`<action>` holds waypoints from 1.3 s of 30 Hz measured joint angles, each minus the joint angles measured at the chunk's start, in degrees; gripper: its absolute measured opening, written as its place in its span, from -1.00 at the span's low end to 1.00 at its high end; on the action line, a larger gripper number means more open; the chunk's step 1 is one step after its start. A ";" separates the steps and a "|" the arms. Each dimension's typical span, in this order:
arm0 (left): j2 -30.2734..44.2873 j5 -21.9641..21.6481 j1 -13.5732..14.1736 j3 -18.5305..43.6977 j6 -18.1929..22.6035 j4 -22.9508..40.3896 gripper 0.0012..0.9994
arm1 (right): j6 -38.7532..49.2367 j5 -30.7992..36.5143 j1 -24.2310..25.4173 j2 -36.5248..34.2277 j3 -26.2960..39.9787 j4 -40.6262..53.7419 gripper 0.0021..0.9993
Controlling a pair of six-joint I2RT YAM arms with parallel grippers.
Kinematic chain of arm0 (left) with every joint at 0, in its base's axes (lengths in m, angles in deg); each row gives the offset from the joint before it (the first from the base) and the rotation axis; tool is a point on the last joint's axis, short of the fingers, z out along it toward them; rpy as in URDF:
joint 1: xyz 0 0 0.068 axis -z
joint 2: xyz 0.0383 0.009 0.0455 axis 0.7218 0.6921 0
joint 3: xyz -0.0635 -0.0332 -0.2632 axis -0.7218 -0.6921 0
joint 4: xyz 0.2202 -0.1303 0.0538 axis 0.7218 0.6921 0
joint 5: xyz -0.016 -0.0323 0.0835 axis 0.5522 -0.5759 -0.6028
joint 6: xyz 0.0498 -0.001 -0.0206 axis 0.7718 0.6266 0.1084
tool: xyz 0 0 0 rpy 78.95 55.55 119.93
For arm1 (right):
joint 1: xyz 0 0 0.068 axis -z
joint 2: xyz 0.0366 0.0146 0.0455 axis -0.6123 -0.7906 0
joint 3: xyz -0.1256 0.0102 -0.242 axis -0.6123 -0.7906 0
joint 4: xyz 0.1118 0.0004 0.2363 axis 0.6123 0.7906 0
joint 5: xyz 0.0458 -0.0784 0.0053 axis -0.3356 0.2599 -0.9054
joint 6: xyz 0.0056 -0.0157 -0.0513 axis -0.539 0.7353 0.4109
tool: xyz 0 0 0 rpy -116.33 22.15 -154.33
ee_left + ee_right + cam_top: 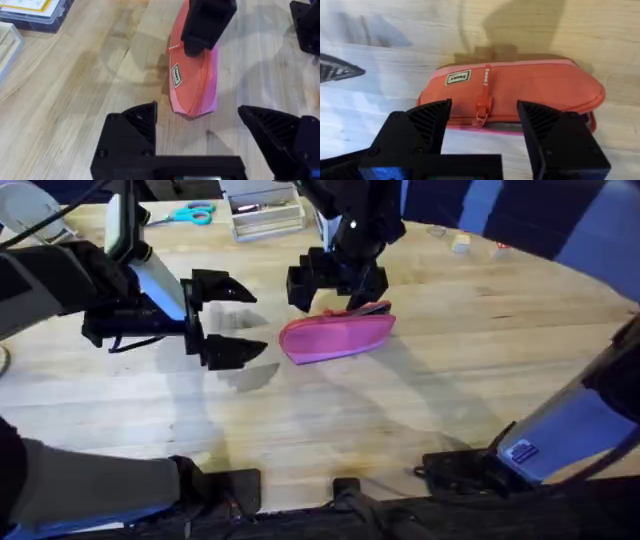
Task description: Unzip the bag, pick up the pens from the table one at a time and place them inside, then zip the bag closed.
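The pink bag lies on the wooden table near the middle. My right gripper hovers at its far side, open. In the right wrist view its fingers straddle the bag, with the zipper pull between them and nothing gripped. My left gripper stands open just left of the bag. In the left wrist view the bag's end sits ahead of the left gripper, and the right gripper is above the bag. The pens are out of view.
Blue-handled scissors and a clear plastic box lie at the table's far edge. Small items sit at the far right. The table's curved edge runs along the right side.
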 joint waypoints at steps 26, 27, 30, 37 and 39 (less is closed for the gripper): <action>0.02 0.00 0.00 0.00 0.00 0.00 0.99 | 0.45 2.14 -2.51 -2.64 0.00 1.33 -0.94; 0.00 0.00 0.00 0.00 0.00 0.00 0.99 | 0.54 2.14 -2.48 -2.62 0.00 1.33 -0.94; 0.01 0.00 0.00 0.00 0.00 -0.02 0.99 | 1.01 2.14 -2.22 -2.54 0.00 1.18 -0.94; 0.01 0.00 0.00 0.00 0.00 0.00 0.99 | 2.07 1.92 -0.61 -0.43 0.03 1.17 -0.94; 0.00 0.00 0.00 0.00 0.00 0.00 0.99 | 2.25 1.92 -0.34 0.35 0.18 1.18 -0.94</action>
